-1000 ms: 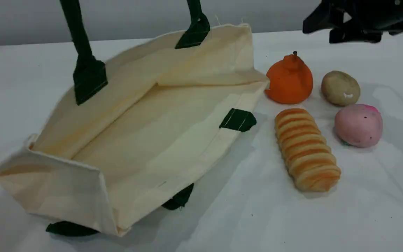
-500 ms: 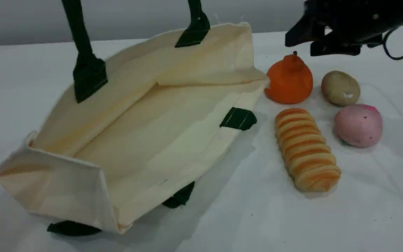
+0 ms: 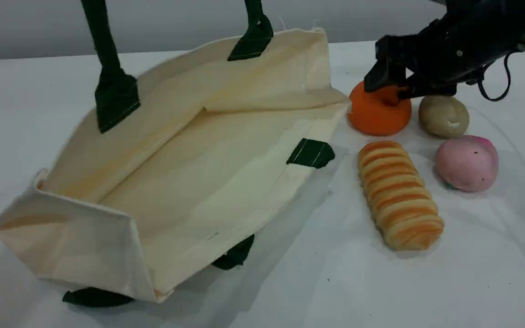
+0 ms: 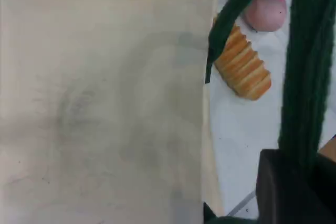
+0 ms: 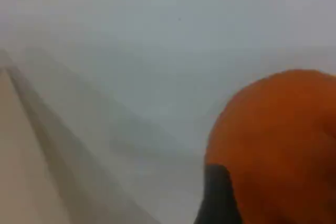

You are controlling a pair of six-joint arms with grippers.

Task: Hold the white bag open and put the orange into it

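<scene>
We have the white bag held open: our left gripper is pinched on its dark green handle and lifts it, while the orange sits on the table just beside the bag's mouth, not yet inside. Our right gripper stands spread wide over the orange's top, one fingertip against its side, so we judge the grasp, lift and drop all remain.

A white table fills almost the whole scene view, its smooth surface slightly wrinkled like a thin sheet and marked by a few tiny dark specks. Soft shadows fall on it toward the near side. Behind its far edge runs a plain grey wall, evenly lit, without windows or other furniture.
</scene>
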